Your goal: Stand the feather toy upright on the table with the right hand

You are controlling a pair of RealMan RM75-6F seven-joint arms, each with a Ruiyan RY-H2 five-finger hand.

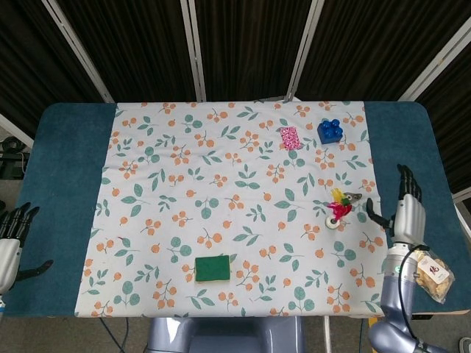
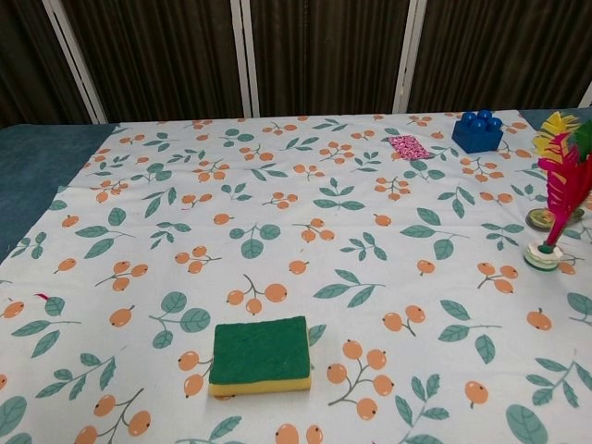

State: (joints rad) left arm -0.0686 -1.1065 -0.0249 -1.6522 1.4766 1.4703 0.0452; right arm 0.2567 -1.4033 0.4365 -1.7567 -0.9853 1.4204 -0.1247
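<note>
Floral-clothed bench (image 1: pixel 184 184): feather toy (image 1: pixel 336 208) stands upright at right, right robot hand (image 1: pixel 407 213) open just beside it; retreat should probably go sideways, clear of the feathers.

Table (image 1: pixel 66 162): a cloth (image 1: pixel 184 191) lies over its middle.
Feather toy (image 1: pixel 336 212): stands up on the cloth, near the right edge.
Right hand (image 1: pixel 405 213): just right of the toy, not touching it.
Block (image 1: pixel 330 131): far back on the right.
Small pad (image 1: pixel 290 137): just left of the block.
Sponge (image 1: pixel 213 268): at the front, near the middle.
Snack bag (image 1: pixel 427 269): front right corner, off the cloth.
Left hand (image 1: pixel 10 243): over the table's left edge.
</note>
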